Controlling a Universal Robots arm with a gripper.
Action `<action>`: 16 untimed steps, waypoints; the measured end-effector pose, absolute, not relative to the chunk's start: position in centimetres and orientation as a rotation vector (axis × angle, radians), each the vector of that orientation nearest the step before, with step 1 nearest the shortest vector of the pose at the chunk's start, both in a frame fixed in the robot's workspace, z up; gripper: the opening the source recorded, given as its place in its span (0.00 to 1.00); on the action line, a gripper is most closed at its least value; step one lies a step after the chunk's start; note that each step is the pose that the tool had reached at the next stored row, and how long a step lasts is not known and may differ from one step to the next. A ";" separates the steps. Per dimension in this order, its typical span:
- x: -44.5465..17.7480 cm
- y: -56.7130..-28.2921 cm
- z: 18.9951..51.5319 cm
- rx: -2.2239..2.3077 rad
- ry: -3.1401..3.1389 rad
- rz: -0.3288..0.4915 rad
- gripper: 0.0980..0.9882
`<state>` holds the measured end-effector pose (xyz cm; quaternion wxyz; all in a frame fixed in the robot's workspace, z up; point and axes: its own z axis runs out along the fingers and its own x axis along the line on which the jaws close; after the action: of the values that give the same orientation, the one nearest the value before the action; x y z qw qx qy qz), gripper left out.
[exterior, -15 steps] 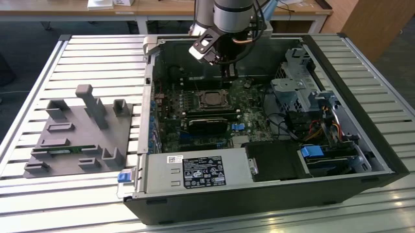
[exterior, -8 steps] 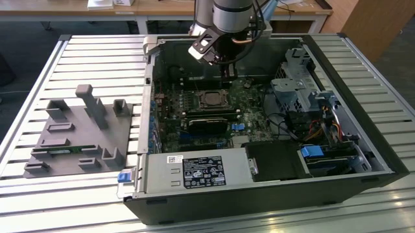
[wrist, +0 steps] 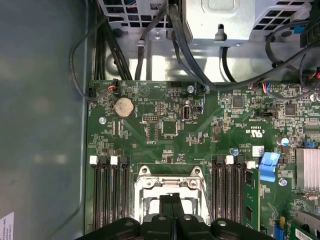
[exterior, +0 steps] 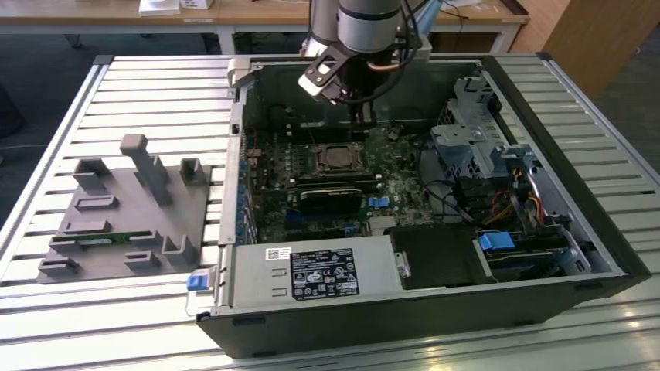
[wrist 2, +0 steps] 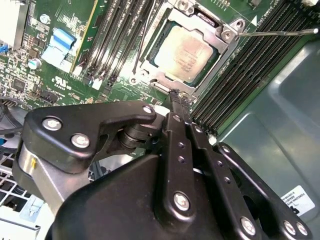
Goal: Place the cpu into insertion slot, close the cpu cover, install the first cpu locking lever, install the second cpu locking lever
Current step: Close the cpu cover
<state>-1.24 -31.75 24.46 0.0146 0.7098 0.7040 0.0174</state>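
Second wrist view: cpu (wrist 2: 187,47) seated, cpu cover (wrist 2: 150,70) down around it. Gripper (wrist 2: 176,97) jaws pressed together, empty, tip just beside cover. Locking lever (wrist 2: 280,33) seemingly unlatched; press it steadily, squarely, no slipping off.

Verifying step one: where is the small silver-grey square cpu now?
In the second wrist view, the silver-grey square cpu lies framed by the thin silver cpu cover, between banks of long black slots, just beyond the black gripper.

Lab: slatted metal workbench (exterior: 154,100), desks (exterior: 258,14).
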 end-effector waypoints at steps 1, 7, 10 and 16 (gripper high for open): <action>-1.3 -31.8 24.4 2.210 2.191 0.054 0.01; -1.6 -31.8 24.1 2.210 2.192 0.054 0.01; -2.2 -31.8 24.1 2.209 2.192 0.056 0.01; -3.6 -31.8 24.0 2.209 2.191 0.059 0.01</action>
<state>-3.59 -31.76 24.03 0.0148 0.7098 0.7040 0.0188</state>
